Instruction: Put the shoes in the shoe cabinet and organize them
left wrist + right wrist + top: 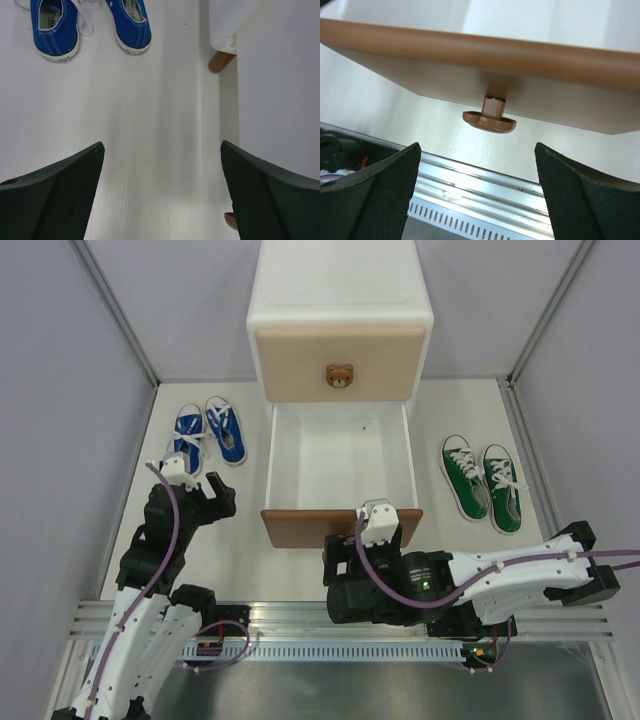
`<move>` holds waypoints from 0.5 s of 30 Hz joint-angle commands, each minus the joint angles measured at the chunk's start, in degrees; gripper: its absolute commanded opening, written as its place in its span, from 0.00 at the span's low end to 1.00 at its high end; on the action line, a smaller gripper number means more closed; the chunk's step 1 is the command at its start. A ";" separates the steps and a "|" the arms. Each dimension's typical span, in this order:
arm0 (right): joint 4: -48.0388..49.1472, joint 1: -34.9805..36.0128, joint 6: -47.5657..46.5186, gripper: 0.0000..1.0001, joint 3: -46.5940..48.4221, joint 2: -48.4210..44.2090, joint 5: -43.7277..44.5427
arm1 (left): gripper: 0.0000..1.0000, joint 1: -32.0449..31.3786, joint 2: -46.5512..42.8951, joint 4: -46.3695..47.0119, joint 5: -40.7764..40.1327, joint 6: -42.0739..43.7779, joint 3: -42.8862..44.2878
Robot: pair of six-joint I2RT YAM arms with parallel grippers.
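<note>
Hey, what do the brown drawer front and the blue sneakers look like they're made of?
Brown drawer front: probably painted wood or plastic; it looks matte and smooth, with no visible grain. Blue sneakers: woven, canvas-like fabric with stitched edges and white, rubbery-looking soles.

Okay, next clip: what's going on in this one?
The brown lower drawer of the shoe cabinet stands pulled out and empty. The right pincer is moving, open, just before its knob, gripping nothing. The left pincer is open too, facing the blue shoes. The green shoes lie right of the drawer. No shoe is stowed yet.
</note>
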 commanded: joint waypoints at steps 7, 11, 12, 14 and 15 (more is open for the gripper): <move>0.18 -0.41 -16.52 0.98 9.11 -13.79 8.41 | 1.00 -0.10 1.02 2.20 -0.37 1.68 -0.15; 13.12 -9.87 -30.75 0.98 7.10 -19.14 4.84 | 1.00 -0.10 1.46 2.11 -0.28 1.86 -0.24; 16.50 -12.00 -34.62 0.96 5.70 -19.68 1.69 | 1.00 -0.19 1.38 2.11 -0.28 1.77 -0.15; 23.00 -19.53 -40.97 0.96 5.42 -18.55 -6.84 | 1.00 -0.10 1.55 2.11 -0.37 1.77 -0.06; 24.17 -21.67 -42.38 0.98 5.94 -17.59 -8.96 | 1.00 -0.10 1.64 2.11 -0.37 1.86 -0.15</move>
